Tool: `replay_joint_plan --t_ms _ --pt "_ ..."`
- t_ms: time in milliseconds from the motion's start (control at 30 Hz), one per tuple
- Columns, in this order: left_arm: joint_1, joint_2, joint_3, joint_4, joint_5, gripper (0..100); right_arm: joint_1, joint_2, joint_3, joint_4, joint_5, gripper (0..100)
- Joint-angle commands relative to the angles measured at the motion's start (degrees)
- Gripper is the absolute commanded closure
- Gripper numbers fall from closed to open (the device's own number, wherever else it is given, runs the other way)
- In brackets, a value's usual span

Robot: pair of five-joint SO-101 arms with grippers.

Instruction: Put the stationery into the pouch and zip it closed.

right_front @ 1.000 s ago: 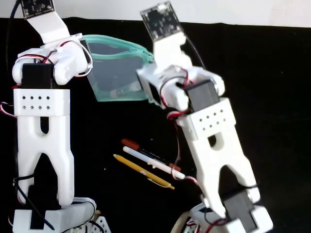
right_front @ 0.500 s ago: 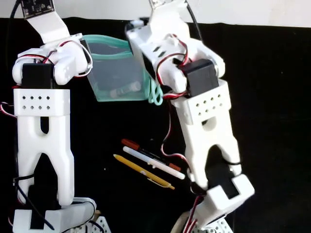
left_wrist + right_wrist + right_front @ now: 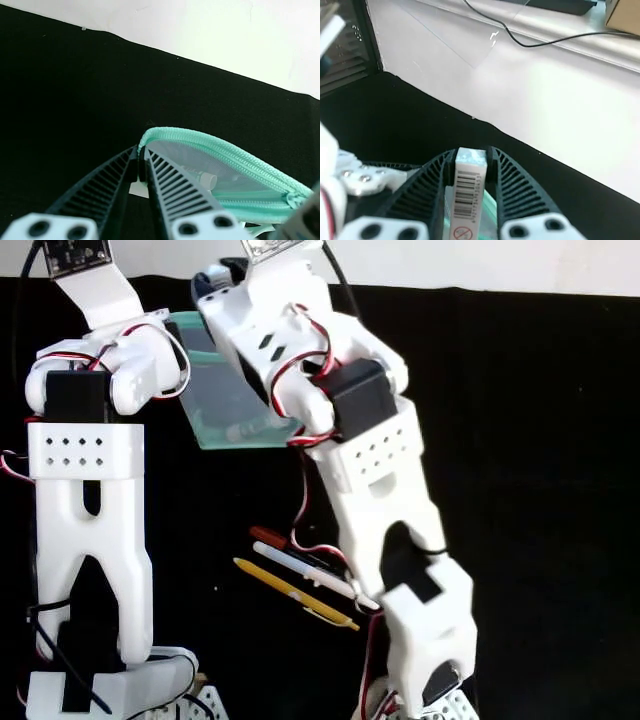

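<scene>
Left end effector (image 3: 141, 152) pinches the mint-green mesh zip pouch (image 3: 225, 155) by its end; right end effector (image 3: 470, 152) clamps a white barcoded block (image 3: 466, 192) near it; three pens (image 3: 300, 580) lie on the black surface (image 3: 520, 440)

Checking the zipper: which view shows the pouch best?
Left wrist view: the pouch, zipper up close, left gripper pinching its end. High view: an arm hides part. Right wrist view: teal sliver under right gripper's box.

- The white item (image 3: 469, 158) carries a black barcode (image 3: 465, 192); the digits beside it are too small to read.
- Under the barcode is a small red round sign (image 3: 461, 233) with a bar across it, cut off by the picture's edge.
</scene>
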State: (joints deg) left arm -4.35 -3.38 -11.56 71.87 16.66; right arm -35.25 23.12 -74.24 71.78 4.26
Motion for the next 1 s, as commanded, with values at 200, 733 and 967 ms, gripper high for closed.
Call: replay_joint_plan --t_ms 200,733,967 --pt "0.31 2.68 0.22 -0.09 -0.35 99 -0.31 12.79 -18.24 0.22 -0.62 99.1" --pt "0.04 2.68 0.4 -0.79 -0.35 99 0.48 24.04 -27.03 8.31 -0.35 99.0" --pt "0.04 2.68 0.48 -0.79 -0.35 99 0.48 21.32 -27.03 13.93 -0.62 85.2"
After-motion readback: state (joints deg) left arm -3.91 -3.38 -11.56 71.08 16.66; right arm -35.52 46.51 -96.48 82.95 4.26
